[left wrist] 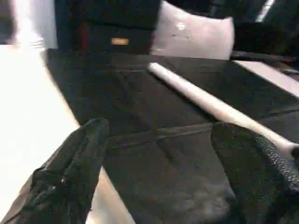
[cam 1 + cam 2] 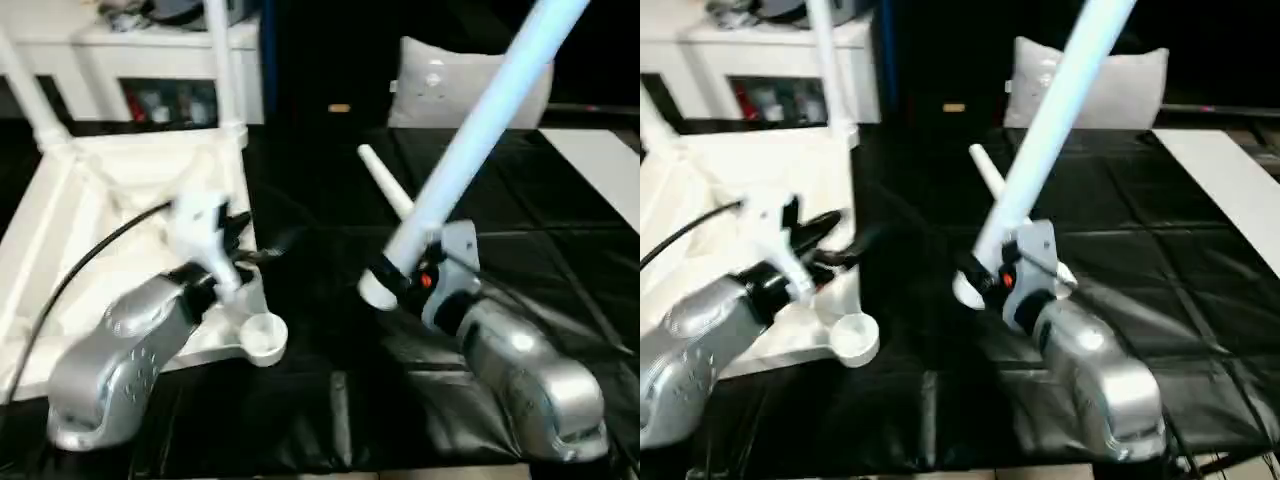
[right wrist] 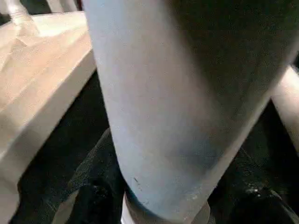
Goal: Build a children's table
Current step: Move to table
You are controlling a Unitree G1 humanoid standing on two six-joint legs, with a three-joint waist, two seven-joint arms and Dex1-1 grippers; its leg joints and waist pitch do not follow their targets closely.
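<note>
the right gripper is being kept closed around the thick end of a white leg, which is being held off the floor and slanted up and away toward the far right; in the right wrist view that leg is pressed between the black fingers. the left gripper is standing wide open with nothing between its fingers, hovering just above the near right corner of the tabletop.

the tabletop is lying upside down on the dark floor mat at the left, with two legs already standing in its far corner sockets. the near right socket is showing empty, just beside the left gripper. a further leg is lying loose on the mat beyond the right gripper.

the step in hand is judged to be the seating of the held leg in that empty socket. it would be done well by the thick end being swung over the socket, the leg being tipped upright before being lowered, and the tabletop edge being steadied by the left gripper.

both silver forearms are being held low and forward, the wrists nearly level, the right one angled inward.
</note>
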